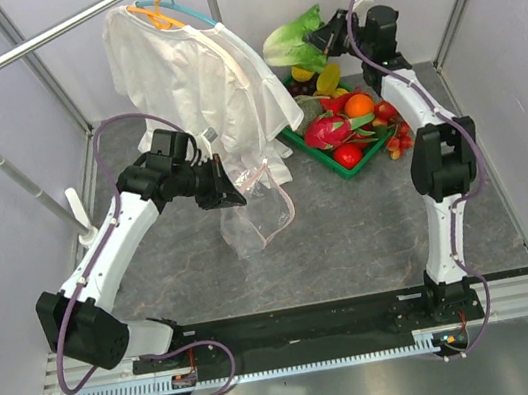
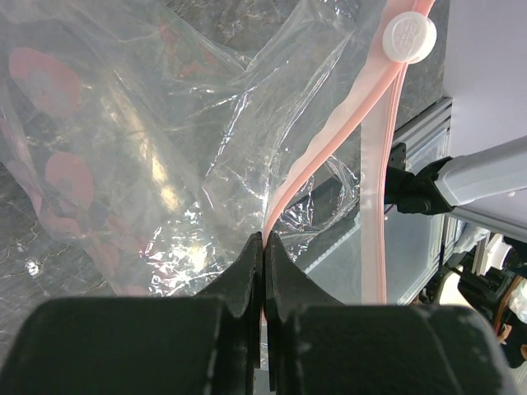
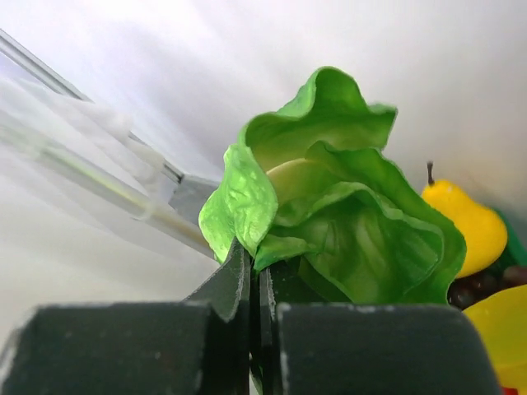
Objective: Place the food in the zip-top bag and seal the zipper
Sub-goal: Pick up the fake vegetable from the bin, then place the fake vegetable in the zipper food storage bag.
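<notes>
My left gripper [image 1: 233, 191] [image 2: 263, 239] is shut on the pink zipper [image 2: 329, 140] [image 1: 285, 204] of the clear zip-top bag [image 1: 252, 215] [image 2: 165, 148], which hangs crumpled from it at mid-table. The zipper's white tab [image 2: 409, 37] sits further along the strip. At the back, my right gripper [image 1: 324, 40] [image 3: 259, 259] is shut on a leaf of the green lettuce [image 1: 294, 40] [image 3: 346, 197], held behind the green tray [image 1: 323, 157]. More food lies in the tray: a pink dragon fruit [image 1: 326, 131], an orange [image 1: 358, 104], a red tomato [image 1: 347, 155].
A white shirt [image 1: 198, 77] hangs on a hanger from a rail [image 1: 35, 43] at the back left, just behind the bag. A yellow pear [image 3: 461, 222] lies beside the lettuce. Walls close in the table on three sides.
</notes>
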Tool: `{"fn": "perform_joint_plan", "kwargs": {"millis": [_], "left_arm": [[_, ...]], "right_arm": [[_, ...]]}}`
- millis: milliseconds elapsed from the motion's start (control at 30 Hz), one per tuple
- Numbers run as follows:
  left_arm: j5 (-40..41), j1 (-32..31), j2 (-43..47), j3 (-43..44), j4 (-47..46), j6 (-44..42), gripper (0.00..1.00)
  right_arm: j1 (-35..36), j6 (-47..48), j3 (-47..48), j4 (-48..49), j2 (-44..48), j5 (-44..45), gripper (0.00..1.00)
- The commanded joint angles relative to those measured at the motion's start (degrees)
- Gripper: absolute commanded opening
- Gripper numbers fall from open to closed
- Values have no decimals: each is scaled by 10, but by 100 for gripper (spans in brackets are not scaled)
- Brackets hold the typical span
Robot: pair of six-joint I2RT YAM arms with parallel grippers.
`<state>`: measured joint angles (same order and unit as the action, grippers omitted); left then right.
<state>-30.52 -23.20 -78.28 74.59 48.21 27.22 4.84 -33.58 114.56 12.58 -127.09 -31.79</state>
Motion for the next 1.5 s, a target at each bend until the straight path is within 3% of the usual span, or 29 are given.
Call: {"fn": "perform_joint_plan", "kwargs": {"millis": [0, 167, 267, 433, 533, 633, 833, 1033, 1200, 1467], "left_arm": [[-4, 5, 8, -6, -14, 13, 2], [2, 6, 10, -9, -14, 14, 2], [4, 6, 12, -13, -14, 14, 2], [2, 8, 22, -17, -16, 16, 2], [-3, 9, 24, -21, -18, 19, 2], [-13, 9, 24, -22, -19, 19, 2], [-33, 11, 16, -16, -22, 22, 2], [-50, 12, 16, -11, -24, 26, 2], [-54, 14, 23, 0, -21, 24, 2], [-123, 16, 33, 21, -10, 25, 2]], "right_arm": [[-14, 35, 12, -6, 114, 19, 0], [-30, 176, -61, -104, 244, 76, 0], [-44, 251, -108, -160, 329, 63, 0], [-45, 357, -187, -293, 484, -19, 0], [-45, 389, -227, -362, 601, -58, 0], [-45, 396, -243, -435, 655, -123, 0], [-14, 363, -320, -491, 703, -245, 0], [116, 339, -337, -464, 686, -197, 0], [184, 351, -329, -467, 660, -166, 0], [313, 417, -322, -470, 623, -6, 0]]}}
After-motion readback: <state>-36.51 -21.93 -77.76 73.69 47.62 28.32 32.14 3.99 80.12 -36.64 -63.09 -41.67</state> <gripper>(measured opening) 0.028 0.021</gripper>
